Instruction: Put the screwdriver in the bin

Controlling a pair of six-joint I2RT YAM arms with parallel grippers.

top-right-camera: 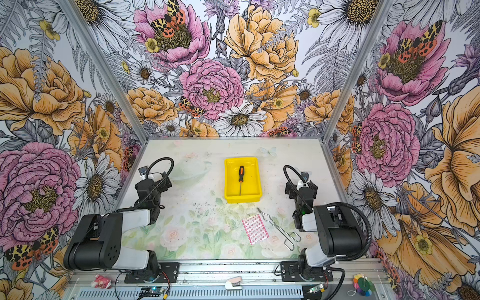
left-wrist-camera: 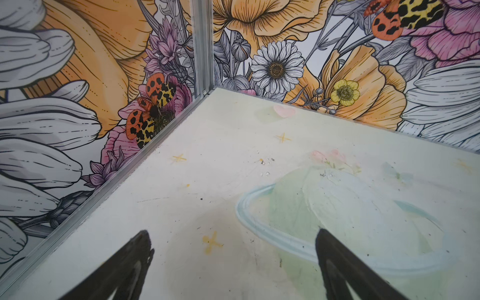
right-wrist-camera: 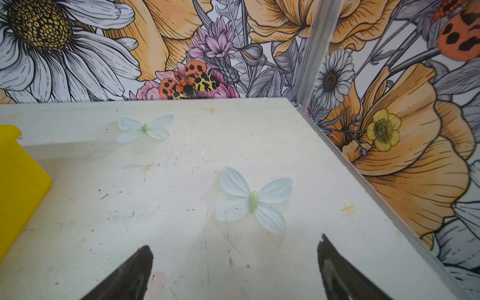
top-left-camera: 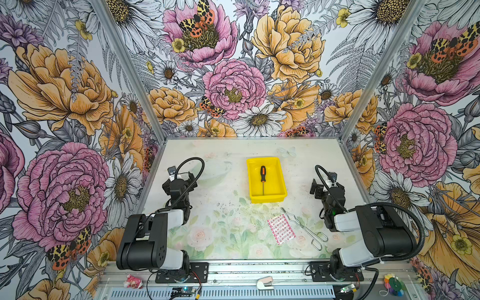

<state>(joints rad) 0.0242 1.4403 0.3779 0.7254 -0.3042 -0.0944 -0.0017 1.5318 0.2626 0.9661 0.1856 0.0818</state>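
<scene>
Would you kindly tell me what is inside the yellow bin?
Only the screwdriver lies inside the bin, flat on its floor. The strip of floor directly beneath it is hidden.

In a top view the left arm point(top-left-camera: 149, 240) sits folded at about 8 o'clock and the right arm point(top-left-camera: 376, 228) at about 4 o'clock, each wrist pointing toward 12. The left gripper point(left-wrist-camera: 233, 233) and the right gripper point(right-wrist-camera: 235, 242) both have their jaws spread wide apart.

Only one corner of the bin point(right-wrist-camera: 18, 181) is shown in the right wrist view, the rest being cut off by the picture's edge. The fingers point(left-wrist-camera: 122, 272) of the left end effector point(left-wrist-camera: 232, 231) and of the right end effector point(right-wrist-camera: 233, 241) are blurred and cropped at their bases.
</scene>
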